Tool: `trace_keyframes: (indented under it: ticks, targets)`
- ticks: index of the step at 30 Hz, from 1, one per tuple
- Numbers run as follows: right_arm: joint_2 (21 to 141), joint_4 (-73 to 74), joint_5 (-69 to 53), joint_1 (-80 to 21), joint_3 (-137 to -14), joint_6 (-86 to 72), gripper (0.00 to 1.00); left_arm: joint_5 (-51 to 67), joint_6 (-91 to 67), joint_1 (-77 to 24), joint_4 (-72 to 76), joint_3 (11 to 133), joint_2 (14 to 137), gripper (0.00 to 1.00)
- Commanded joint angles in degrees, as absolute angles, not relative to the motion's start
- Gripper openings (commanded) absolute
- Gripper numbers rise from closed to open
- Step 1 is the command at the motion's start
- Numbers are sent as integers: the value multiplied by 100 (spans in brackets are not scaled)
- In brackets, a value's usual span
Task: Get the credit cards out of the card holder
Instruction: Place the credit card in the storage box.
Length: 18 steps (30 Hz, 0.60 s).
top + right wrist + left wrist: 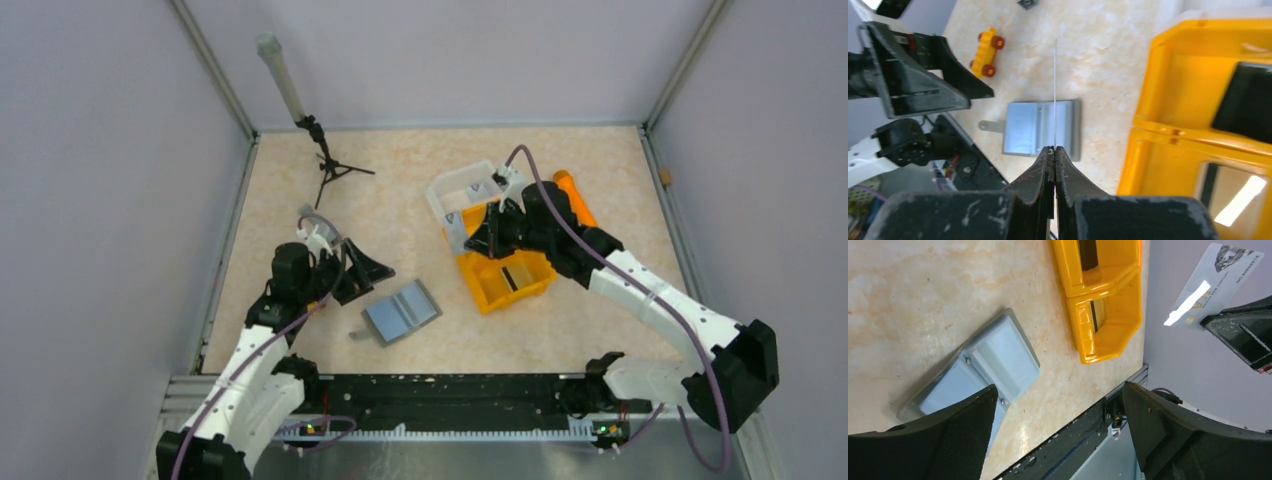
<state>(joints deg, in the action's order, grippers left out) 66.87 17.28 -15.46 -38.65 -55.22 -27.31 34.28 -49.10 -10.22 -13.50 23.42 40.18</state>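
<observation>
The grey card holder [402, 311] lies open and flat on the table, near the front edge; it also shows in both wrist views [993, 360] [1040, 127]. My left gripper [362, 278] hangs just left of it, open, with nothing between its fingers [1059, 387]. My right gripper [1054, 148] is shut on a credit card [1055, 90], seen edge-on as a thin line. The left wrist view shows that pale card [1208, 285] face-on, held in the air. A black credit card and a beige one with a black stripe lie in the orange bin [505, 290].
The orange two-compartment bin [1168, 150] stands right of the holder, with a clear plastic tray [460, 190] behind it. A small tripod with a tube [330, 165] stands at the back left. A yellow toy car [985, 50] lies near the left arm.
</observation>
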Motion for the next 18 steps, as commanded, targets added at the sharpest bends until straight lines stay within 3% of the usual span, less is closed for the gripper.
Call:
trace_keyframes:
  ticks: [1, 6, 10, 18]
  targets:
    - [6950, 2195, -1314, -3353, -6053, -1748, 0, 3018, -4446, -1011, -922, 3117, 4725, 99]
    - [7350, 2356, -2727, -2160, -6533, -1755, 0, 2816, -4530, -985, -696, 3554, 5383, 99]
    - [7442, 3071, -1909, -2083, -6819, -1174, 0, 2651, -4530, -984, -606, 3768, 5632, 99]
    - [8033, 4195, -1405, -2083, -7536, -817, 0, 2774, -4461, -1019, -1158, 3908, 5768, 99]
